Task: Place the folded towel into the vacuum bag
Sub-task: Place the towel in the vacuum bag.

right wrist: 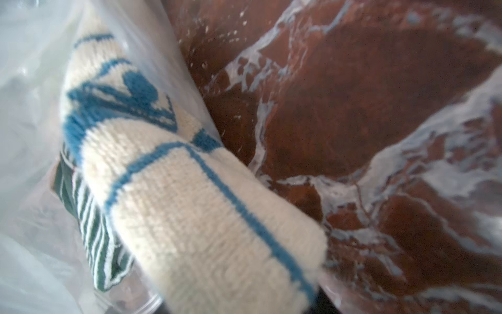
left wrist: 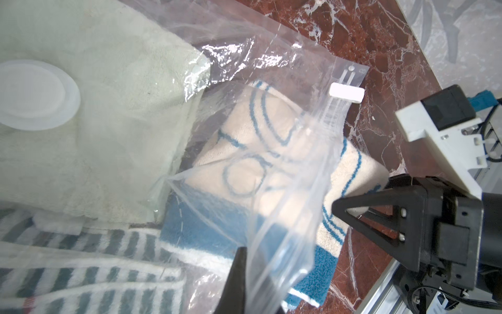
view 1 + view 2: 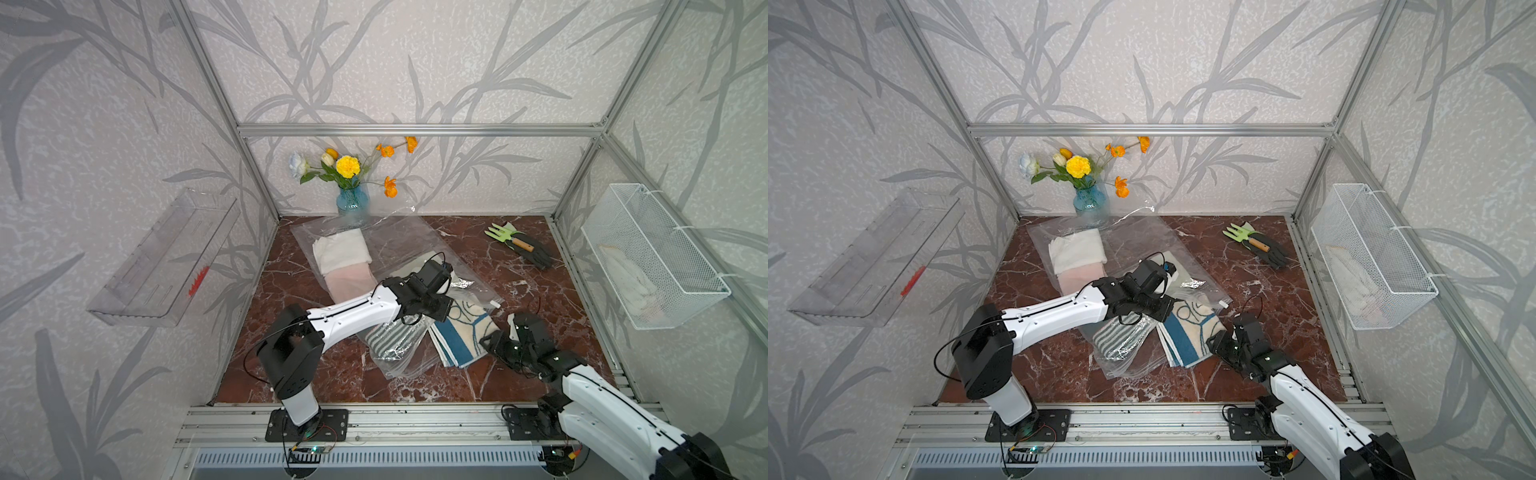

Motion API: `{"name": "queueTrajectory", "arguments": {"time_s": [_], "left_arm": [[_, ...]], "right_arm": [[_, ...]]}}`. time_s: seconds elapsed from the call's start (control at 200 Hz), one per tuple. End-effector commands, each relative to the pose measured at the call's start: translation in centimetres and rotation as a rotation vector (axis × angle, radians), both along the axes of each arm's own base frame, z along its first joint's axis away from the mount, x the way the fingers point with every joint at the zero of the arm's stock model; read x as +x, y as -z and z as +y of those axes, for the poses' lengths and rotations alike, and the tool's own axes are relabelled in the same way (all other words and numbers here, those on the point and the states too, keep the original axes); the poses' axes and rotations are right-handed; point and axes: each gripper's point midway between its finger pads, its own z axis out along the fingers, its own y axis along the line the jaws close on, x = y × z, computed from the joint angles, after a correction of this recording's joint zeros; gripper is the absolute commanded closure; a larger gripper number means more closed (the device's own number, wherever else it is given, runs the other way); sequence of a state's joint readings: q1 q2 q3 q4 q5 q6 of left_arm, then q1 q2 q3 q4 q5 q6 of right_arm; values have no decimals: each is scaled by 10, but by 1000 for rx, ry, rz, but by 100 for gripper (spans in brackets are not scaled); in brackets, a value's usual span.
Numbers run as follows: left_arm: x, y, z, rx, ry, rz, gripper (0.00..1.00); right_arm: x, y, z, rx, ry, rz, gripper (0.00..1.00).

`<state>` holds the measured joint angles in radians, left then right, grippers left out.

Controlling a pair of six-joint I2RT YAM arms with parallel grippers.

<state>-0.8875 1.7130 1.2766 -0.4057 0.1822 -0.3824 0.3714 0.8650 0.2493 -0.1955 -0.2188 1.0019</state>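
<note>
So the towel (image 3: 461, 332) is roughly half in: its far-left part sits under the bag (image 3: 399, 245) film, and its near-right end sticks out of the mouth. The inside of the bag lies left and far of it, so I'd guess the push goes that way. The right gripper (image 3: 489, 341) is nearest, right at that exposed corner, but I can't tell if it's clamped. The left gripper (image 2: 244, 274) is pinched on the top film, holding the mouth up.

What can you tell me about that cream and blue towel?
The cream-and-blue towel is looped cloth, folded flat, cream with thin blue lines and a solid blue band. Its far part lies inside the open mouth of the clear vacuum bag; its near part sticks out over the marble table. The right gripper is at its near corner; whether it grips is unclear.
</note>
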Motion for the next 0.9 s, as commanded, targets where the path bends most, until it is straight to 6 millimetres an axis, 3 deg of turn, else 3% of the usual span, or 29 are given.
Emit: {"name": "queueTrajectory", "arguments": {"time_s": [0.0,0.18,0.285,0.39,0.51,0.67,0.895], "left_arm": [[0,-19,-22,-61,58,-28,93],[-6,-22,-33,-57,101,-34,93],[-6,-19,-34,-46,106,-33,93],[-7,-20,-31,-38,105,-39,93],[-7,-20,-29,-30,106,-45,92],[-7,-25,-33,-54,114,-42,91],[-8,-27,-35,-43,130,-41,91]], "right_arm": [[37,-19,4,63,109,-102,68],[74,-37,26,114,156,-135,86],[90,-35,27,78,199,-144,91],[99,-31,29,45,187,-148,91],[93,-26,35,32,129,-124,79],[85,-16,34,37,138,-145,83],[136,-42,60,118,127,-305,91]]}}
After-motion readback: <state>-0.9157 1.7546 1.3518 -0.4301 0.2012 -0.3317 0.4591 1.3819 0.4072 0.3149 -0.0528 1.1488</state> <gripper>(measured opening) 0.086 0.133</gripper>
